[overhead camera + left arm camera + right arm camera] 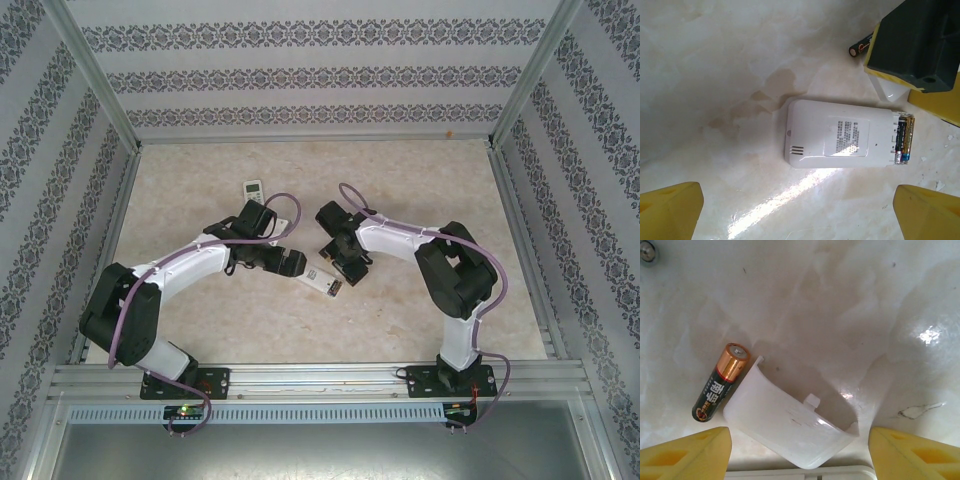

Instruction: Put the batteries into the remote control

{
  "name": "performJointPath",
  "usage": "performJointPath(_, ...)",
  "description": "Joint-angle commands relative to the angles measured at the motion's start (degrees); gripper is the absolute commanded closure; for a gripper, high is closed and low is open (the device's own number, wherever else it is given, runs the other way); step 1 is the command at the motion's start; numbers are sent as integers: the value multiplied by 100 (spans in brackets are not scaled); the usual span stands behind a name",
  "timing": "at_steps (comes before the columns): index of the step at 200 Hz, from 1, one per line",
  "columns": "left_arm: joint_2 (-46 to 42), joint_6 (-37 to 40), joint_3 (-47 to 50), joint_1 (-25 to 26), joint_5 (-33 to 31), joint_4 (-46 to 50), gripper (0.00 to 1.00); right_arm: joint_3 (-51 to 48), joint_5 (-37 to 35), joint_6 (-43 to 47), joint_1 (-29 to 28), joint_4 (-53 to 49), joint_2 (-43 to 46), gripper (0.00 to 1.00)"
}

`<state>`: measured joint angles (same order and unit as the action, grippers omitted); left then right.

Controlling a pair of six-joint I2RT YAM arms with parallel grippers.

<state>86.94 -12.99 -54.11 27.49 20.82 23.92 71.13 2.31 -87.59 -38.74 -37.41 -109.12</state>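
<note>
In the overhead view a second small remote point(253, 188) lies upper left of centre, apart from the arms. Right of it, at mid-frame, the left gripper point(293, 263) has its jaws spread wide, holding nothing. In its wrist view the white remote point(840, 135) lies face down on the marble tabletop point(715, 75) beyond the yellow fingertips point(670, 210), with two batteries point(905, 139) seated in the open compartment at its right end. Farther right, the right gripper point(800, 452) also stands wide and empty. In its view, a loose battery point(720, 382) lies at lower left, just beside the detached battery cover point(790, 422).
</note>
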Motion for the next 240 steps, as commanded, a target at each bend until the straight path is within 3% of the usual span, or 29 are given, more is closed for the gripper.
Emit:
performJointPath(1, -101, 209, 5, -88, 124, -103, 2, -204, -281, -306, 29, -274, -29, 26)
performJointPath(79, -221, 210, 126, -87, 177, -177, 1, -412, -451, 732, 32, -880, 300, 35)
performJointPath(148, -215, 122, 147, -94, 251, -250, 1, -995, -916, 2334, 922, -829, 1144, 32)
performJointPath(184, -264, 87, 177, -91, 239, -272, 0, -1025, -603, 2770, 698, -619, 1692, 25)
performJointPath(204, -251, 75, 175, -94, 262, -309, 0, -863, -399, 3909, 679, -796, 1586, 22)
performJointPath(240, -276, 159, 161, -90, 274, -331, 0, -47, -522, 6252, 572, -2171, 715, 10)
